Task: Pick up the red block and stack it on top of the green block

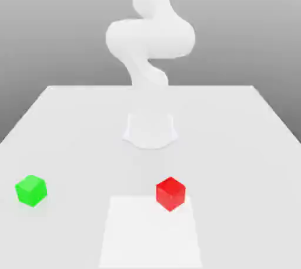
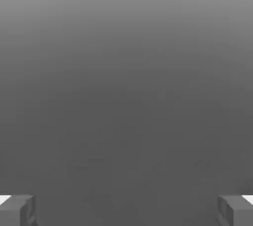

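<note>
Nearest the camera, a pale square patch point(image 1: 150, 232) lies on the white table point(image 1: 70, 126), in front of the Panda arm point(image 1: 150, 38) and its round base point(image 1: 150, 130). Using that patch as landmark, the red block point(image 1: 170, 193) sits at its far corner toward the exterior view's right, and the green block point(image 1: 31, 190) rests well apart on the opposite side. In the hand view the gripper point(image 2: 126, 210) has its fingers point(image 2: 17, 210) spread wide, holding nothing.

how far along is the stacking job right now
Nothing looks done yet. The red block sits on the table, well apart from the green block, which lies toward the exterior view's left. The gripper is open with nothing between its fingers. Left to do: grasp the red block, carry it over and set it on the green one.
</note>
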Controlling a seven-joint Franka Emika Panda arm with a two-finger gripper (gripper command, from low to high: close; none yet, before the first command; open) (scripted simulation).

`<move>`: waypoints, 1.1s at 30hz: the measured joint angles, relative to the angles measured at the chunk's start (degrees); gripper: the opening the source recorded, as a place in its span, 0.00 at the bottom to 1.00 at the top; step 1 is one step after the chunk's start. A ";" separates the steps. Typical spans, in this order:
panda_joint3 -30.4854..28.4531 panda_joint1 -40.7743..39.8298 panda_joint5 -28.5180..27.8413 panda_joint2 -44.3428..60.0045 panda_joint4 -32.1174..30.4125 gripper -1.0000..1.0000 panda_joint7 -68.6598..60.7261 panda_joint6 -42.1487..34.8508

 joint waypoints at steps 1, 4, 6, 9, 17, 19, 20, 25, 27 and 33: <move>-0.06 0.59 -0.30 1.65 -1.88 0.50 -1.31 1.39; -0.45 2.34 -1.13 6.50 -7.39 0.50 -5.26 5.43; -0.86 3.48 -1.54 9.69 -11.06 0.50 -7.99 8.09; -1.80 5.35 -2.10 14.53 -16.70 0.50 -12.27 12.11; -4.59 10.71 -1.63 32.75 -31.79 0.50 -26.39 26.59; -4.10 11.38 -0.17 40.52 -32.65 0.50 -29.16 32.61; -3.78 11.08 0.58 43.19 -32.61 0.50 -29.97 34.80; -1.12 9.03 2.58 51.62 -31.78 0.00 -31.74 41.96; -1.11 9.01 2.54 51.62 -31.77 0.00 -31.70 41.93; -1.23 8.87 1.50 48.80 -32.16 0.00 -30.93 39.46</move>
